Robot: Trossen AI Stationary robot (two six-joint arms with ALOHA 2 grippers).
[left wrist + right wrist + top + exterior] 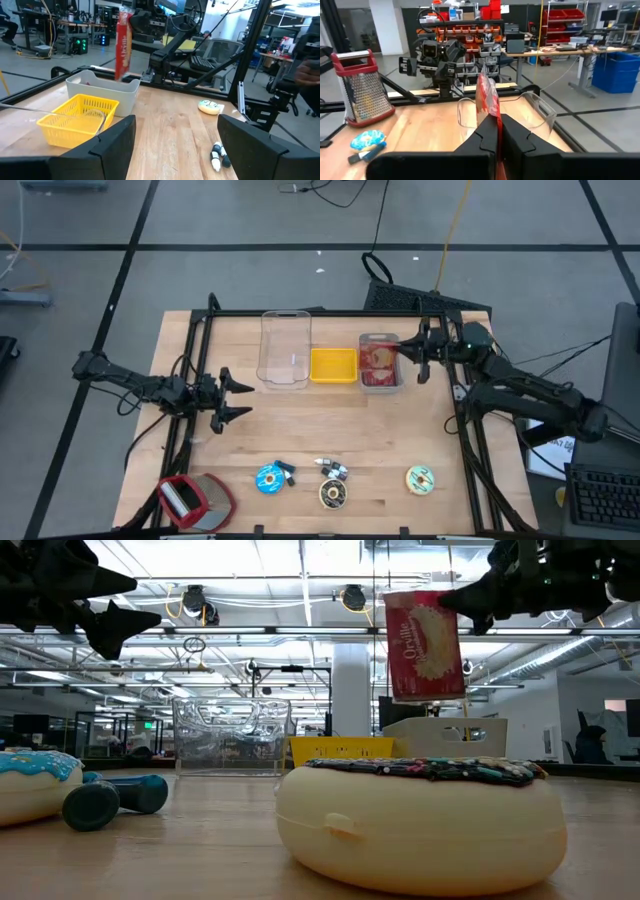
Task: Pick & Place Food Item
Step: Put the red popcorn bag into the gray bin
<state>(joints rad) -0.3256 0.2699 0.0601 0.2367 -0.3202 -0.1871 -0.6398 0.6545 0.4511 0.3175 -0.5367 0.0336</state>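
Observation:
A red popcorn bag (424, 644) hangs upright in the air over the white bin (102, 89) at the table's far right, and shows too in the left wrist view (122, 45). My right gripper (404, 354) is shut on it, reaching in level from the table's right side. My left gripper (243, 400) stands open and level at the table's left side, nothing between its fingers (115, 142). My right gripper pinches the bag's side edge near its top corner (452, 602) between its two fingers (487, 131). The fingers come level from the table's right. The bag hangs upright below and beside them, lifted clear of the bin and the table.
A clear tub (285, 350) and a yellow basket (333, 366) stand beside the bin (381, 387) along the far edge. Near the front edge lie a blue donut (269, 478), a dark-topped donut (333, 493), a green-speckled one (420, 478) and a red-framed grater (195, 500).

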